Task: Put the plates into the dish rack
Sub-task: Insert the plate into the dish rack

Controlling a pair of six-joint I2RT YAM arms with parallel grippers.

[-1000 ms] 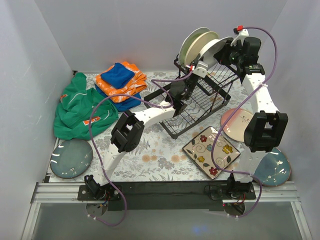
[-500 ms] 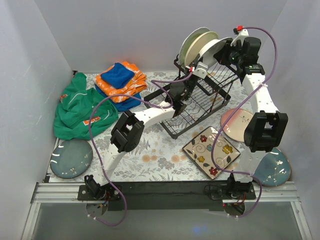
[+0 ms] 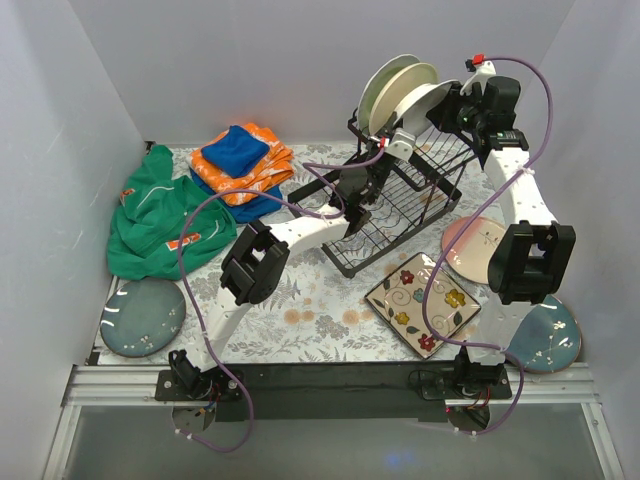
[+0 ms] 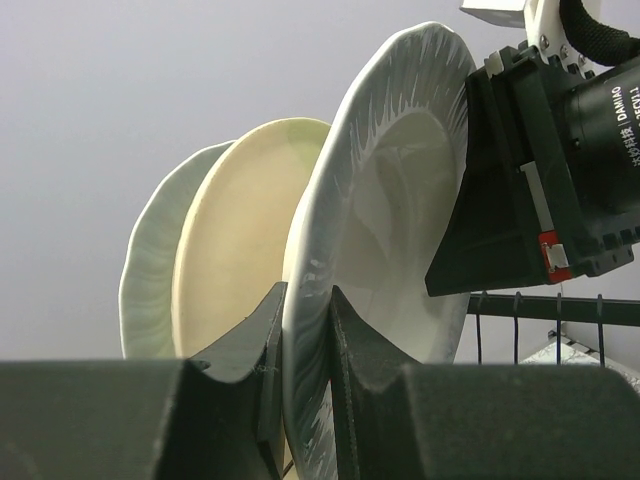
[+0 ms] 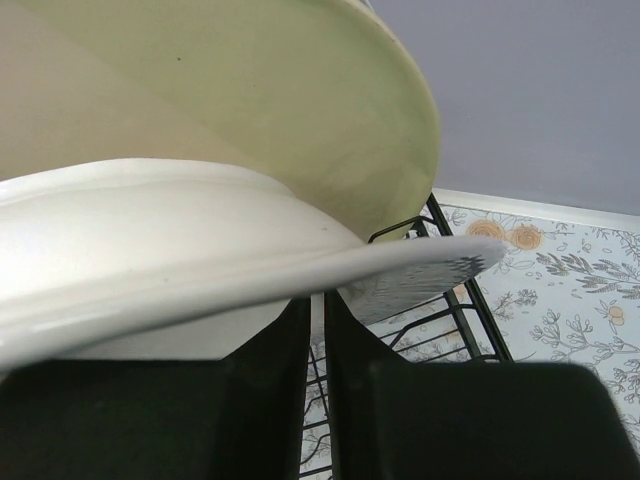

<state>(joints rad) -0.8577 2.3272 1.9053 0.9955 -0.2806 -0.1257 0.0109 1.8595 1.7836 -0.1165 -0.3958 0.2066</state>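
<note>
White glazed round plate (image 4: 390,200) stands on edge in the raised upper section of the black wire dish rack (image 3: 400,205). It sits just beside a cream-green plate (image 4: 240,230), with a pale scalloped plate (image 4: 150,270) behind that. My left gripper (image 4: 303,310) pinches its lower rim, jaws nearly closed on it. My right gripper (image 5: 317,315) presses against the plate's face, jaws a slit apart, no rim between them. Looks like the seating step. To do it well: confirm the rim is in a slot, release the left grip, back out along the plate's plane. No twist, or it knocks the neighbours. Square flowered plate (image 3: 422,303) lies near the rack, not yet loaded.
</note>
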